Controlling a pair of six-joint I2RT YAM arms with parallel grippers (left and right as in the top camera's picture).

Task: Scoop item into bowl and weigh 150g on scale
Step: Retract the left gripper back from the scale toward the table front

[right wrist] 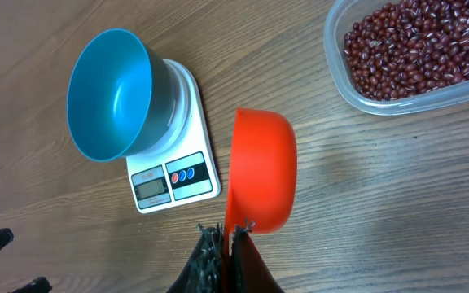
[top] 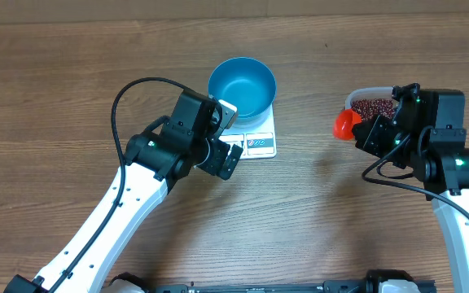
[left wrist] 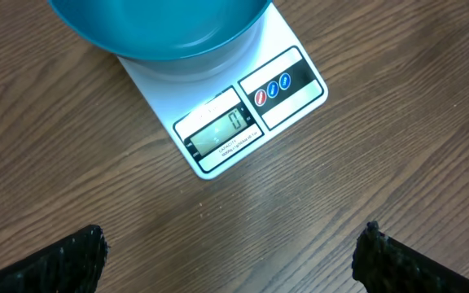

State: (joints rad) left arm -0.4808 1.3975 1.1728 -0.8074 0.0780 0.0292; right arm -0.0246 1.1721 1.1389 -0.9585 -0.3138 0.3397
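Wood-grain table (top: 72,65) fills every view. Right claw (right wrist: 228,244) is pressed together on the near end of an orange scoop (right wrist: 263,171), which stands on its side just ahead of the fingertips. Its inside faces away, so whether it holds anything cannot be told. Beyond the scoop, off to this claw's right, a clear tub (right wrist: 338,69) holds the beans (right wrist: 414,45), a loose red-brown heap. To the claw's left, well apart, an empty blue bowl (right wrist: 108,94) sits on a white scale (right wrist: 173,175). Left claw (left wrist: 230,256) hangs with fingers wide apart and empty, the scale just ahead of it, its display reading zero. The beans look small, hard and smooth. They would likely roll and spill and cannot be pinched, so they are best dug from the deep part of the heap with the scoop and carried level. The bowl is probably light enough to slide if bumped.
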